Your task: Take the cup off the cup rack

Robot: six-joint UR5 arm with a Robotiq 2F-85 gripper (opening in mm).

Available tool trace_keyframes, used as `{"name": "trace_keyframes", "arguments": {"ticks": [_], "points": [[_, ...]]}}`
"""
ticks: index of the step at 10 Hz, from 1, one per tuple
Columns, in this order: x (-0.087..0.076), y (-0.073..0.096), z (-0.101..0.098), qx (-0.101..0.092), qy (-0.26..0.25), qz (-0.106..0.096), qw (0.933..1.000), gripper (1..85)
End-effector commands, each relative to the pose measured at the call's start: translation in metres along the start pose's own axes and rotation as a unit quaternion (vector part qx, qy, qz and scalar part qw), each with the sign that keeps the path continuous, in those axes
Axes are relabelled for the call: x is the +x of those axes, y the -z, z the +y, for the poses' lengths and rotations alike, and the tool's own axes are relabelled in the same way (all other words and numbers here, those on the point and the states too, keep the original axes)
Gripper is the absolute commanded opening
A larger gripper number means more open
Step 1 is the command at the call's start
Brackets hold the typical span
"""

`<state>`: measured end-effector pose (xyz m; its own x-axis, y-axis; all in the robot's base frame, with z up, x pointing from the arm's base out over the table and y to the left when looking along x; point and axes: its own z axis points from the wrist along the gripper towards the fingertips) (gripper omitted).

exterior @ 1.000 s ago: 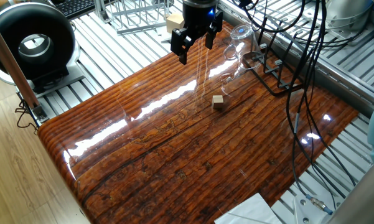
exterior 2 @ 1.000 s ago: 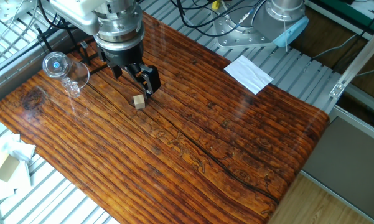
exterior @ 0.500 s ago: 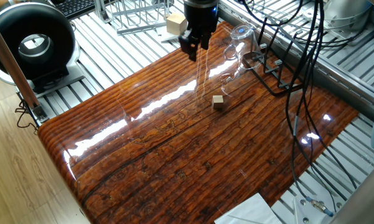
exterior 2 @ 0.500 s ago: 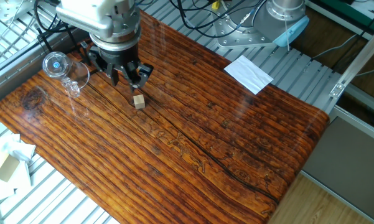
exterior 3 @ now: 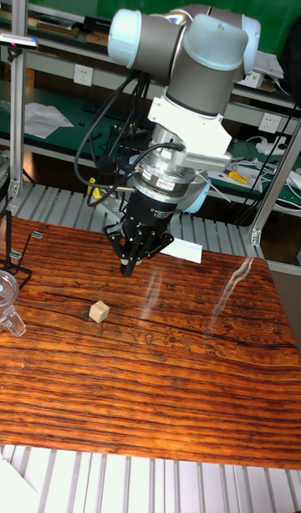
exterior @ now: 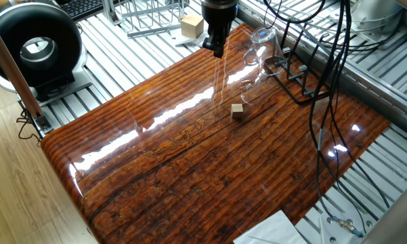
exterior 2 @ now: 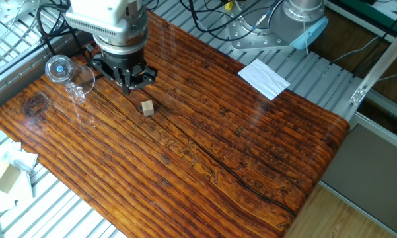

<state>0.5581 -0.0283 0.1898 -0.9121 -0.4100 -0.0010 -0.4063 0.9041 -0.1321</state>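
1. Clear glass, the cup (exterior: 259,49) sits at the far edge of the wooden desk (exterior: 189,156), hung on the black wire cup rack (exterior: 291,71); in the other fixed view the cup (exterior 2: 69,74) shows its round base, and the tall fixed view catches it at the left edge (exterior 3: 7,300).
2. The end effector (exterior: 217,49) hovers above the desk beside the cup without touching it, its fingers pressed together with nothing between them (exterior 2: 129,80) (exterior 3: 130,266).
3. A small wooden cube (exterior: 238,111) (exterior 2: 147,108) lies on the desk, apart from the end effector and the cup (exterior 3: 99,311).
4. A white paper sheet (exterior 2: 263,77) lies at the desk's edge.
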Motion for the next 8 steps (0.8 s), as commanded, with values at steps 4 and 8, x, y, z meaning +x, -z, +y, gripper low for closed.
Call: {"name": "trace_keyframes", "arguments": {"ticks": [4, 8], "points": [[-0.0012, 0.0012, 0.0004, -0.002, 0.008, -0.002, 1.0000, 1.3], [0.0039, -0.0061, -0.0031, 0.005, 0.019, -0.006, 0.9998, 1.3]]}}
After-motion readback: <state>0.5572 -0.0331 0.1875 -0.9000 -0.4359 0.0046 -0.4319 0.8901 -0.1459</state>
